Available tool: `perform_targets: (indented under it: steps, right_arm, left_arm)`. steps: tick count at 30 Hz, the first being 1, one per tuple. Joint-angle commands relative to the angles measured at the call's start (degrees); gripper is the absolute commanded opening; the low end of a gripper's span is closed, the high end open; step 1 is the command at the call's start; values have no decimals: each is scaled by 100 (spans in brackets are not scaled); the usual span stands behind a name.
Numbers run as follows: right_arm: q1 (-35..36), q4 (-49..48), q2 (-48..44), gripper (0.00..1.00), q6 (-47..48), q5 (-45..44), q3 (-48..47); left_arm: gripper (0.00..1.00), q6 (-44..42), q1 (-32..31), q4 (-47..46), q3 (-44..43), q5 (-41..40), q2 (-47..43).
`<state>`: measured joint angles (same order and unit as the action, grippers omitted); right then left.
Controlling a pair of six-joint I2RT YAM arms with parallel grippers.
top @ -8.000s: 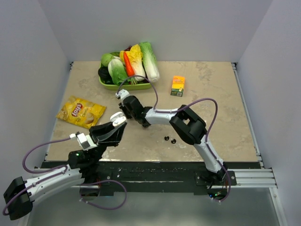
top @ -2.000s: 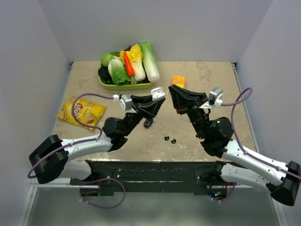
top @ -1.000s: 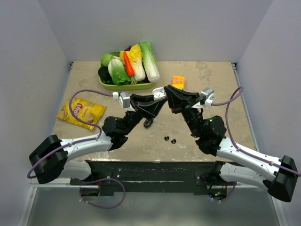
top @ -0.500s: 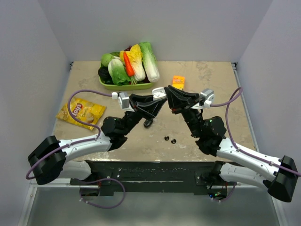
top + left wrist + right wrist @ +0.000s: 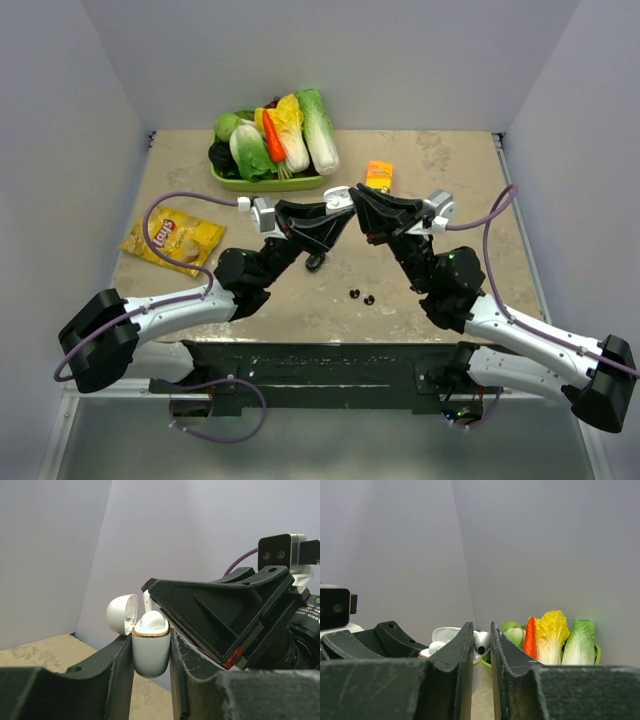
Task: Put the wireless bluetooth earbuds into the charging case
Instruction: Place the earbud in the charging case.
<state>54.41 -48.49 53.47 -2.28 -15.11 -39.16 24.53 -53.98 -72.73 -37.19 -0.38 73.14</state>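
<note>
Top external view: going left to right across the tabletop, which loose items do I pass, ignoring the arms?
Yellow chip bag → green tray of vegetables → orange carton. The two black earbuds, nearer the arms, overlap the carton's span, so they are left out.

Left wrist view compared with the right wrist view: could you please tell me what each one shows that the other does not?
Only the left wrist view: the whole case, clamped between the left fingers. Only the right wrist view: the vegetables behind. Both: the open case, the right fingers and the white earbud at their tips.
</note>
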Motion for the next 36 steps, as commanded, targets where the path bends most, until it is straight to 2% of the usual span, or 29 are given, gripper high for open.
perform_targets:
  steps: [1,5,10,12,15,21,25,36]
  right_arm:
    - [52,472,-30,0,105,404,-153]
    - [52,735,-21,0,62,422,-224]
    - [52,911,-56,19,-9,404,-285]
    - [52,964,-74,29,-26,378,-286]
    - [52,973,-109,38,-44,334,-277]
    - [52,1017,-214,49,-140,264,-312]
    - [52,1122,-346,62,-342,123,-399]
    - [52,1631,-469,77,-975,-457,-830]
  left_arm:
    - [0,-124,36,-2571,-218,12,-151]
    - [0,-159,36,-2606,-219,12,-134]
    - [0,-168,36,-2650,-219,12,-90]
    - [0,-168,28,-2676,-227,3,-72]
    - [0,-177,36,-2685,-227,12,-64]
    - [0,-230,36,-2694,-210,12,-46]
    - [0,-274,36,-2711,-166,3,-28]
    - [0,-326,36,-2852,-131,12,42]
